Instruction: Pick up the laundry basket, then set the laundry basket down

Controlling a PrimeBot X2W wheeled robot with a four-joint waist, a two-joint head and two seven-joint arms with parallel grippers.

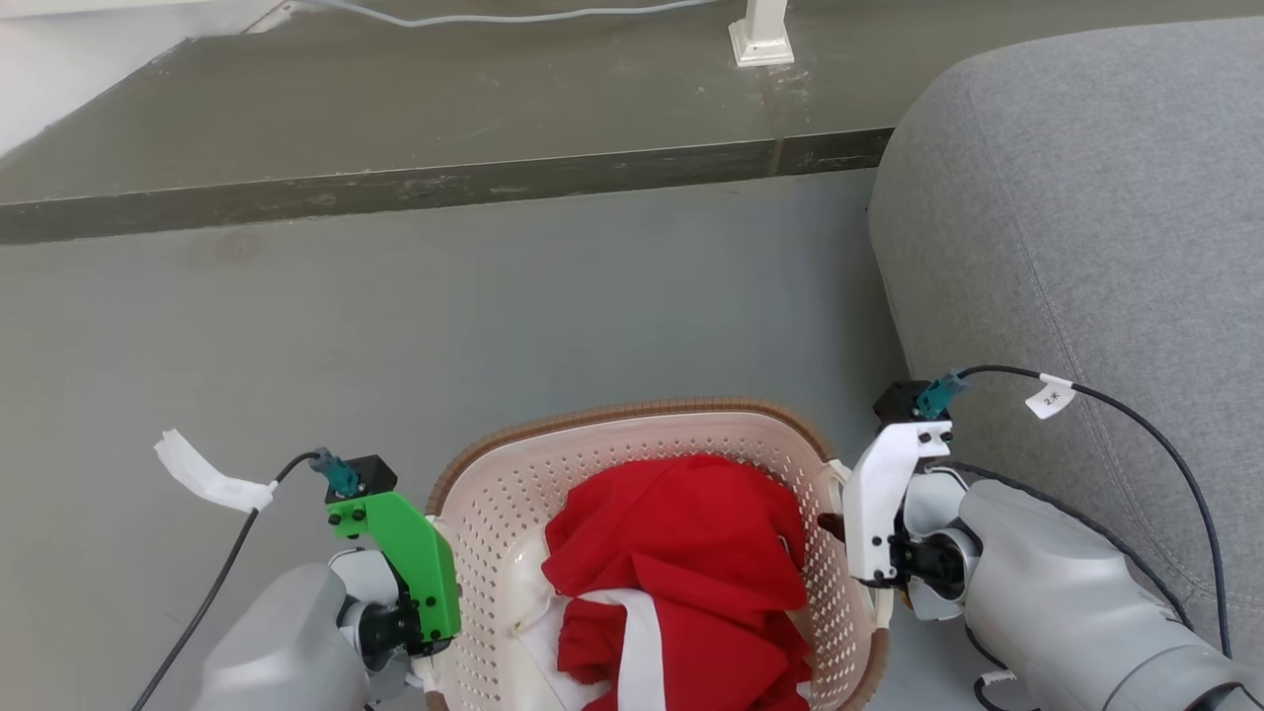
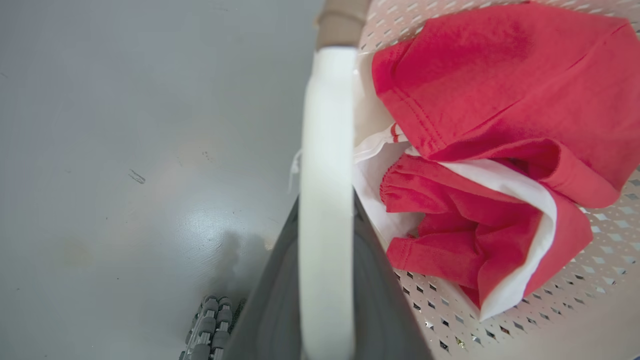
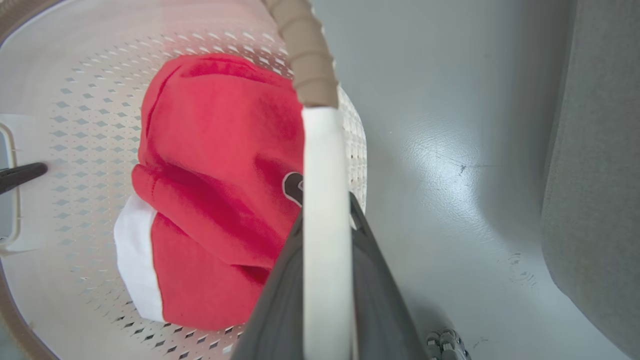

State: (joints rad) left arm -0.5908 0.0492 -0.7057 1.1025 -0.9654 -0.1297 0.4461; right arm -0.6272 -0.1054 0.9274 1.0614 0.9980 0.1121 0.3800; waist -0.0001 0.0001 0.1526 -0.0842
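Note:
The laundry basket (image 1: 632,411) is cream-white and perforated with a brown woven rim. It sits low in the middle of the head view and holds red and white clothes (image 1: 681,553). My left gripper (image 1: 433,647), under its green mount, is at the basket's left side. In the left wrist view my left gripper (image 2: 326,212) is shut on the white side handle (image 2: 325,150). My right gripper (image 1: 839,528), under its white mount, is at the basket's right side. In the right wrist view my right gripper (image 3: 325,215) is shut on the other white handle (image 3: 322,165). I cannot tell whether the basket's bottom touches the floor.
A grey sofa (image 1: 1086,247) stands close on the right, just past my right arm. A dark raised step (image 1: 444,188) crosses the grey floor ahead, with a white post foot (image 1: 760,39) on it. Black cables trail from both wrists.

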